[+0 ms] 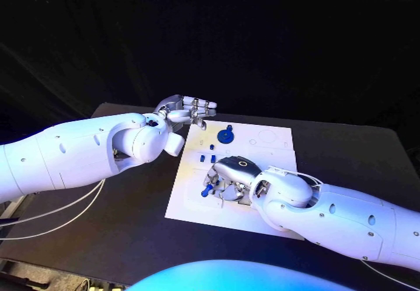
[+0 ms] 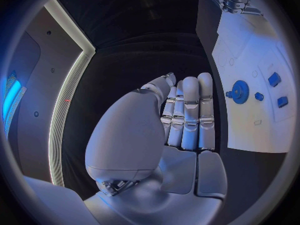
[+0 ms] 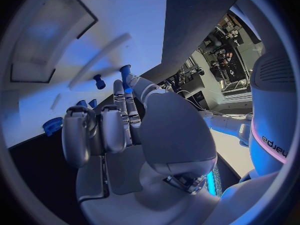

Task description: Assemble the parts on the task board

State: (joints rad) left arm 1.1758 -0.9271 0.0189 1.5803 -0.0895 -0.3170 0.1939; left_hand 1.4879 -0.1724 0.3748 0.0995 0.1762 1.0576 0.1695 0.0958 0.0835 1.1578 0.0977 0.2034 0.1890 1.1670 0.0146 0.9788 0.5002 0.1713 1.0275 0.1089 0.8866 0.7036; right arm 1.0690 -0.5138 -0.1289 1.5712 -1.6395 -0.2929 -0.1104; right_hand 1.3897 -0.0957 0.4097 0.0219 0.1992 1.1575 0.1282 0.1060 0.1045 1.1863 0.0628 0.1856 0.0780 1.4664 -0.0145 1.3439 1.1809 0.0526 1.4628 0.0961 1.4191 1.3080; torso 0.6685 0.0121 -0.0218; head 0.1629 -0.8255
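Observation:
The white task board [image 1: 263,142] lies mid-table. A blue gear part [image 1: 227,136] [image 2: 239,91] stands near its far edge, with small blue pieces [image 1: 202,157] [image 2: 274,79] nearer the middle. My right hand [image 1: 229,177] [image 3: 125,130] rests low over the board's near left part. Its thumb and two outstretched fingers meet on a blue peg [image 1: 206,190] [image 3: 125,76], and its other fingers are curled in. My left hand [image 1: 186,111] [image 2: 184,120] hovers by the board's far left corner, fingers straight and side by side, holding nothing.
The black table [image 1: 105,230] surrounds the board, with bare room to its left and near side. White cables [image 1: 61,212] hang under my left arm. A second small blue peg [image 3: 99,81] stands close to the pinched one.

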